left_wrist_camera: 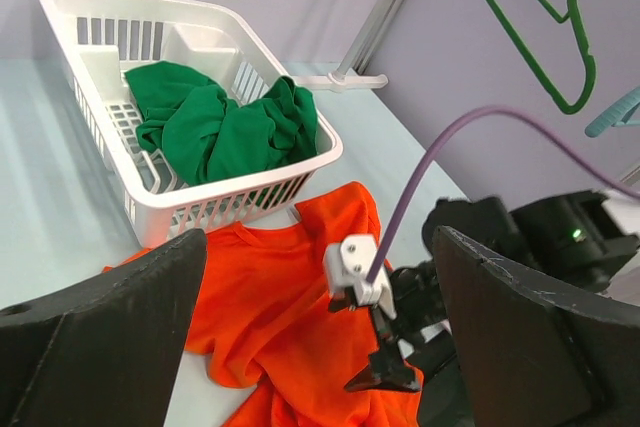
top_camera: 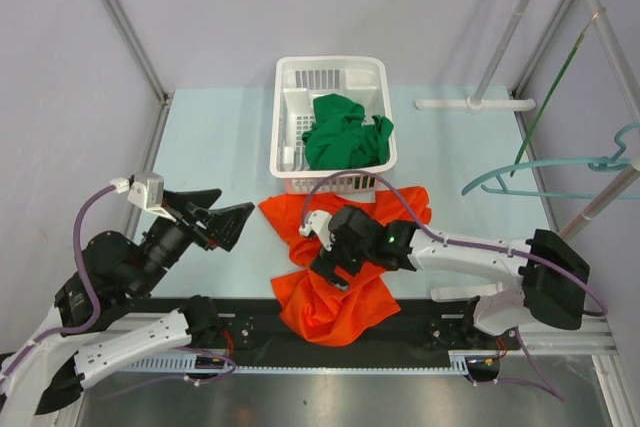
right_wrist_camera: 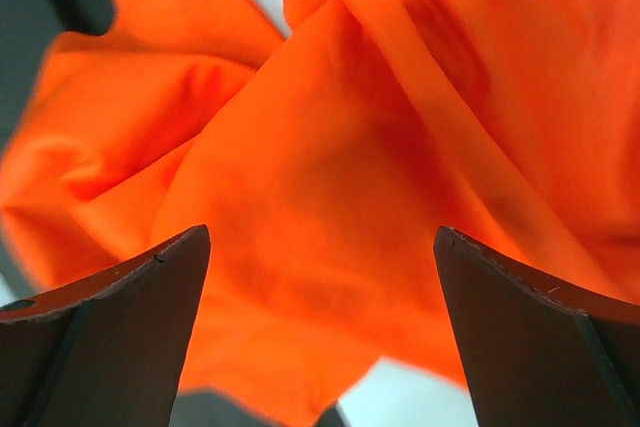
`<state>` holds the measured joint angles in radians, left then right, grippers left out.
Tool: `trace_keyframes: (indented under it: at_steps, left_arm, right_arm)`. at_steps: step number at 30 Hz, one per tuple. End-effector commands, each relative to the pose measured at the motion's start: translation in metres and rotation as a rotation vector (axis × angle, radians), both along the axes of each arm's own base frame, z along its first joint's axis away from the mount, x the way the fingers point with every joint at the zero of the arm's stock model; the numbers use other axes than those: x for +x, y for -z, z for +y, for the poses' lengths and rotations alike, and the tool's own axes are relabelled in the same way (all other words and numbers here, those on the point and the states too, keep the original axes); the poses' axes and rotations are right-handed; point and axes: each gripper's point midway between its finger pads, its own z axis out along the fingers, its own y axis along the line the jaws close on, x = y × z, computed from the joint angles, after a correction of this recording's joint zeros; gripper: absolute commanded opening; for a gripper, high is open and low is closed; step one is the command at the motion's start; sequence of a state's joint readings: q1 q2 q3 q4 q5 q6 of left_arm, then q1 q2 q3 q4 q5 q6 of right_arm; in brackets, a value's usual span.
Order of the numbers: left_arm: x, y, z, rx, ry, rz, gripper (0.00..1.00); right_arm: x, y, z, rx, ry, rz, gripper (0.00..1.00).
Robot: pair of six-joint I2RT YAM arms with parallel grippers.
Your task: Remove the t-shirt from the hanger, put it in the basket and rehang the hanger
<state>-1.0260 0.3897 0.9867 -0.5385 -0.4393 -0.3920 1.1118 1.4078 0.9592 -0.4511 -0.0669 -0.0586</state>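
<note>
This is a robotics lab test cell rather than a home. Plain pale grey panel walls (top_camera: 60, 47) framed by bare aluminium posts (top_camera: 120, 22) box in a pale blue-green worktop (top_camera: 220, 147). Along the worktop's near edge, a black mounting rail (top_camera: 260, 317) carries the white-and-black left arm (top_camera: 125, 342) and right arm (top_camera: 470, 250), with loose purple cables (top_camera: 85, 217) looping off them. At the right edge, a bare metal-tube rack (top_camera: 602, 25) holds a teal plastic hanger (top_camera: 530, 167).

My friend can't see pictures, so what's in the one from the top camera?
An orange t-shirt lies crumpled on the pale table, off any hanger, with the open right gripper over it. The left gripper is open and empty, off to the side. Behind sits a white basket holding green cloth; a teal hanger hangs at right.
</note>
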Motion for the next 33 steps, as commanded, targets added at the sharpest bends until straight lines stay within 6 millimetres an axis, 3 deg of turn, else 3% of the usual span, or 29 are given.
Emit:
trace_keyframes:
  at_steps: [1, 4, 9, 12, 13, 14, 17, 18, 19, 20, 21, 23, 25, 27, 28, 30, 32, 33]
  left_arm:
    - [0.000, 0.001, 0.000, 0.002, 0.001, 0.005, 1.00]
    - [-0.001, 0.002, 0.000, 0.001, 0.004, 0.008, 1.00]
    - [0.000, 0.007, -0.002, 0.003, 0.003, 0.017, 0.99]
    - [0.001, 0.013, -0.004, 0.007, 0.005, 0.027, 1.00]
    - [0.001, 0.015, -0.004, 0.009, 0.005, 0.032, 1.00]
    - [0.002, 0.020, -0.006, 0.023, 0.005, 0.043, 1.00]
    - [0.004, 0.030, -0.005, 0.038, -0.012, 0.071, 1.00]
    - [0.004, 0.033, -0.004, 0.042, -0.016, 0.077, 1.00]
    - [0.005, 0.035, -0.003, 0.045, -0.025, 0.082, 1.00]
    - [0.005, 0.040, -0.003, 0.046, -0.028, 0.093, 1.00]
    - [0.005, 0.042, -0.003, 0.049, -0.028, 0.097, 1.00]
    - [0.005, 0.050, -0.004, 0.054, -0.029, 0.113, 1.00]
    - [0.005, 0.054, -0.004, 0.055, -0.029, 0.119, 1.00]
    - [0.005, 0.058, -0.004, 0.057, -0.031, 0.124, 1.00]
    - [0.005, 0.060, -0.003, 0.057, -0.036, 0.125, 1.00]
    - [0.006, 0.060, -0.003, 0.047, -0.039, 0.124, 1.00]
    - [0.005, 0.059, -0.001, 0.035, -0.043, 0.117, 1.00]
    - [0.006, 0.058, -0.001, 0.029, -0.044, 0.115, 1.00]
  right_arm:
    - [0.029, 0.001, 0.038, 0.131, -0.025, -0.232, 1.00]
    - [0.021, 0.017, 0.041, 0.129, -0.097, -0.199, 1.00]
    - [0.027, 0.045, 0.040, 0.024, -0.095, -0.172, 0.98]
    - [0.037, 0.056, 0.035, -0.026, -0.062, -0.193, 0.79]
    - [0.041, 0.058, 0.032, -0.045, -0.045, -0.187, 0.64]
    - [0.042, 0.060, 0.031, -0.057, -0.027, -0.169, 0.57]
    - [0.053, 0.046, 0.031, -0.046, 0.031, -0.218, 0.33]
    - [0.058, 0.033, 0.030, -0.013, 0.056, -0.261, 0.24]
    - [0.059, 0.020, 0.032, 0.020, 0.074, -0.291, 0.01]
    - [0.061, 0.008, 0.032, 0.057, 0.100, -0.312, 0.00]
    - [0.061, -0.023, 0.033, 0.153, 0.113, -0.347, 0.00]
    - [0.060, -0.059, 0.033, 0.260, 0.130, -0.387, 0.00]
    - [0.058, -0.126, 0.032, 0.445, 0.157, -0.438, 0.00]
    - [0.051, -0.171, 0.033, 0.581, 0.151, -0.429, 0.00]
    - [0.047, -0.212, 0.031, 0.680, 0.148, -0.436, 0.00]
    - [0.046, -0.245, 0.029, 0.786, 0.161, -0.363, 0.00]
    - [0.063, -0.296, 0.018, 0.903, 0.224, -0.368, 0.00]
    - [0.068, -0.311, 0.017, 0.935, 0.255, -0.360, 0.00]
